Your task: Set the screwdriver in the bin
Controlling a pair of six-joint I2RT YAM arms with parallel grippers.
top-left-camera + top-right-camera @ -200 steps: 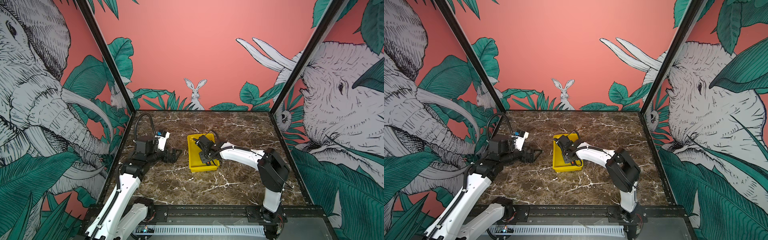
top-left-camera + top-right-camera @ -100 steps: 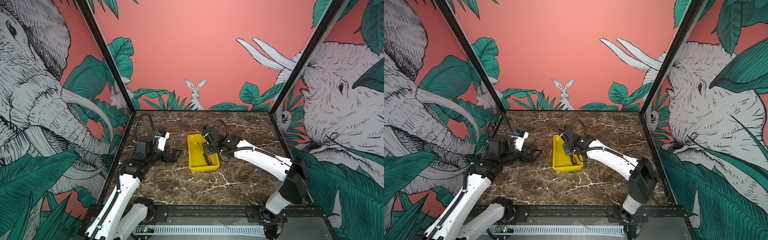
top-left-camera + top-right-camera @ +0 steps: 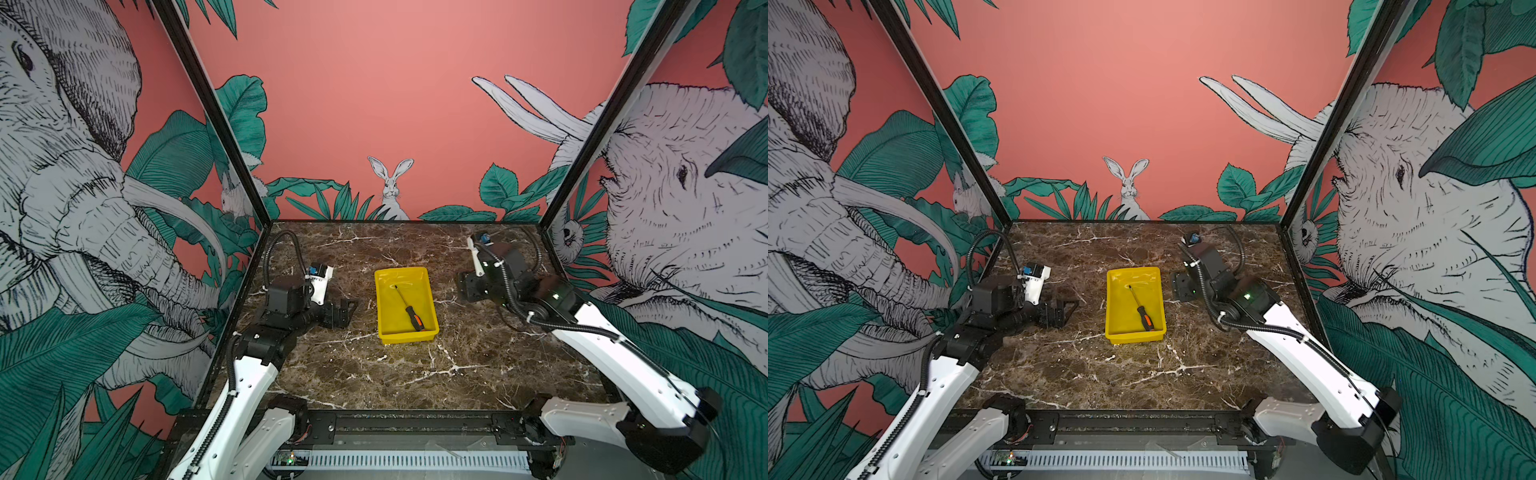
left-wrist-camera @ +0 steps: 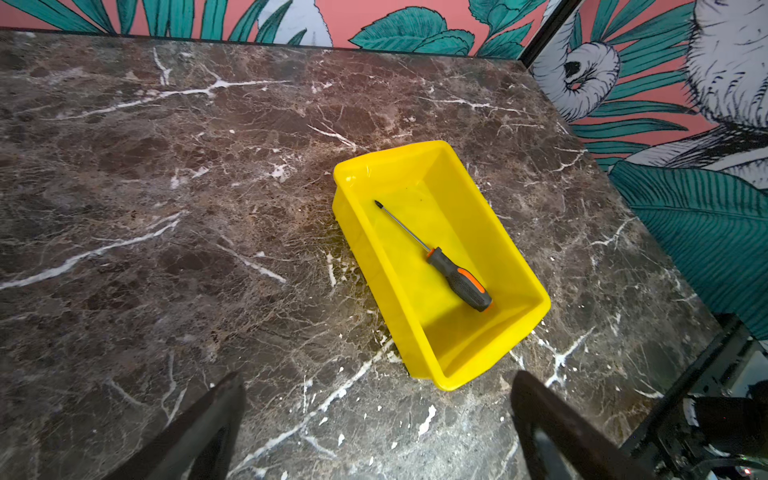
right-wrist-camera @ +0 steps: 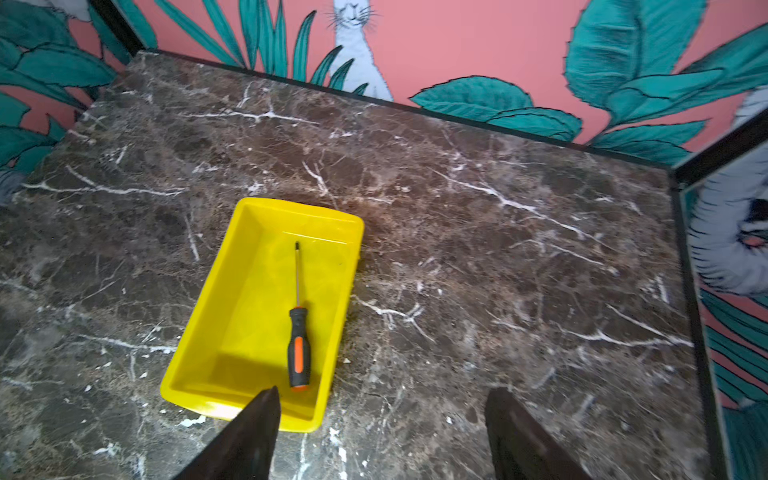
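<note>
Right gripper has backed off the yellow bin to its right, jaws wide and empty, leaving the screwdriver flat inside, shaft toward the far end, handle near-right corner; left gripper, also open, seemingly about as near.

Only the dark, blurred fingers of the right hand show in its wrist view, cropped by the frame edge. One finger covers part of the bin rim nearest that hand. The left hand is likewise cropped in its own view. In both top views, the tip of the screwdriver is too small to make out.
</note>
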